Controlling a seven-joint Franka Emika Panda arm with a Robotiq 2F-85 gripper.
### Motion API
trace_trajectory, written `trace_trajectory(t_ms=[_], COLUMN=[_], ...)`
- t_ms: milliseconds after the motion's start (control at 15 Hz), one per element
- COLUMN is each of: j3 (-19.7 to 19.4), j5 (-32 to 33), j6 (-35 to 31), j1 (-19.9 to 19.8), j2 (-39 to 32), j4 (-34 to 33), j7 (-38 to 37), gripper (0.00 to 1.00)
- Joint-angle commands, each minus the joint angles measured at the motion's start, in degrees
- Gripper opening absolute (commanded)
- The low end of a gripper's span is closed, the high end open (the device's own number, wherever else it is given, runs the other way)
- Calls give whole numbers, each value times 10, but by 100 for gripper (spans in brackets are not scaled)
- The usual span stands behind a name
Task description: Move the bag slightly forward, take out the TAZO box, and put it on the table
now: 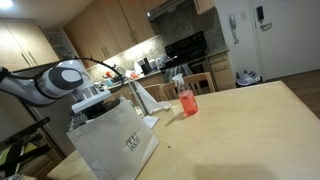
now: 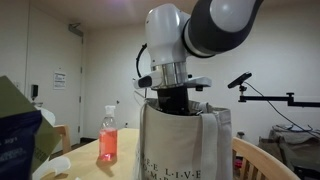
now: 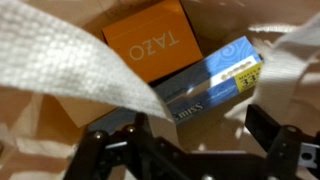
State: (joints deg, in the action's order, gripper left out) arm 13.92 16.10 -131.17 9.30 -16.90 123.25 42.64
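In the wrist view, we find the gripper [image 3: 197, 150] nearest the camera. Its jaws are released and spread wide, with nothing between the fingers [image 3: 108, 152]. Just beyond them, a white handle strip [image 3: 75, 60] crosses the open top of the bag [image 3: 30, 130]. Below the strip, a blue carton [image 3: 215, 78] lies flat on the bag's floor. The TAZO box [image 3: 150, 42] lies just beside it, along the carton's farther long side, orange lettered face up.

In an exterior view, we see the bag [image 1: 118, 145] standing upright at the table's [image 1: 250, 120] near edge, with the arm [image 1: 45, 82] reaching into its top. A red spray bottle [image 1: 186, 100] stands upright farther in, toward the far edge.
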Motion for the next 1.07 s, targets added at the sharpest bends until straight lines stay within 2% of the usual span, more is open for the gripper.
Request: trace_trajectory(t_ms=[0, 267, 600, 800, 1000], j3=[9, 13, 19, 22, 25], j5=[-7, -4, -27, -67, -183], j6=[19, 23, 6, -16, -78], j1=[7, 17, 16, 14, 3], j2=[56, 85, 104, 120, 139], j4=[27, 33, 41, 52, 72], j7=[4, 10, 74, 128, 219], gripper=[100, 100, 100, 100, 100])
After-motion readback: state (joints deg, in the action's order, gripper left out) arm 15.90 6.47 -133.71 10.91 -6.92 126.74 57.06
